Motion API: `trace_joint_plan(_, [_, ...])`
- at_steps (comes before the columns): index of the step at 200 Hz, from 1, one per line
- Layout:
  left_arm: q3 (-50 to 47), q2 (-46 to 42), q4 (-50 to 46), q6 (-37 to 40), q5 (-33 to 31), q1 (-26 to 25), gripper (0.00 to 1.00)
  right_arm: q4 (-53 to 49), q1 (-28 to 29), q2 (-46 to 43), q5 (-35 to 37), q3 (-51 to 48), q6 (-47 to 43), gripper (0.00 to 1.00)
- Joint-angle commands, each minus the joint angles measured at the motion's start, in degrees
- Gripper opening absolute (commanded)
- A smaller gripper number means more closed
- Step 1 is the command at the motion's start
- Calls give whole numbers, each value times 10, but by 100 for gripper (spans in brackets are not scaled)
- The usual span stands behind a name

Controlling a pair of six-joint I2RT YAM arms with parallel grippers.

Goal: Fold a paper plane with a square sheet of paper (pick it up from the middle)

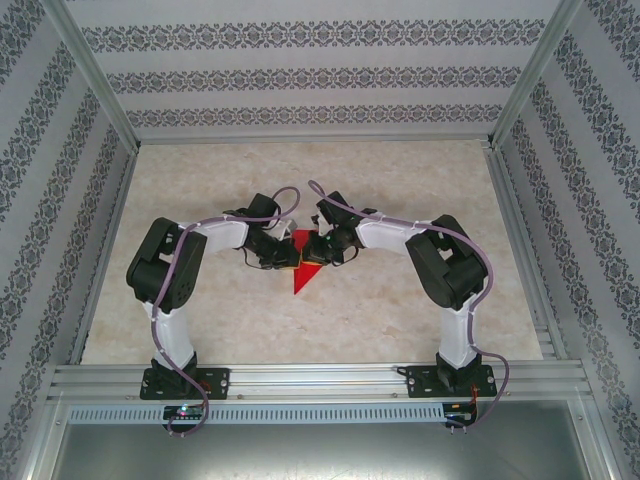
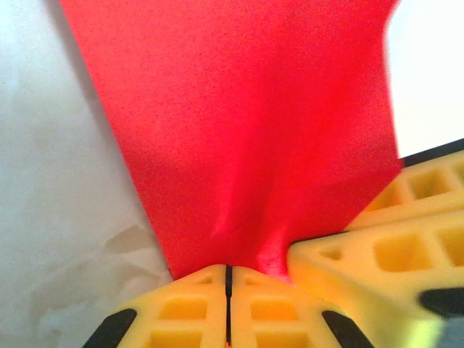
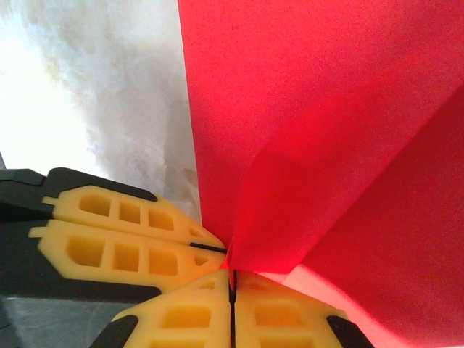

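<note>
The red paper (image 1: 304, 272), folded to a point, is over the middle of the desk (image 1: 400, 320), its long axis running toward the near edge. The left tool (image 2: 228, 279) and the right tool (image 3: 232, 274) both pinch it around the middle of its length, tips touching, neither nearer.

Seen from above, the thin bright red folded paper (image 1: 302, 279) is covered where the left claw (image 1: 290, 256) and right claw (image 1: 314, 250) meet over it, and their fingers are too small to tell apart. In both wrist views the paper ahead of each claw runs past the top edge. Its pinched edge is buried between yellow pads (image 2: 188, 308).
</note>
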Motion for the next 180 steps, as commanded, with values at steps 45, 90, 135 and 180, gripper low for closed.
trace_joint_plan(45, [-1, -40, 13, -14, 14, 16, 9, 0, 7, 13, -11, 12, -4, 8])
trace_joint_plan(90, [-10, -35, 3, -8, -12, 17, 8, 0, 8, 15, -11, 15, -5, 8])
trace_joint_plan(135, [-27, -70, 11, -17, -10, 17, 12, -4, 9, 21, -12, 21, -7, 10])
trace_joint_plan(180, [-81, -117, 56, -53, 18, 17, 20, -3, 10, 18, -12, 21, -7, 10])
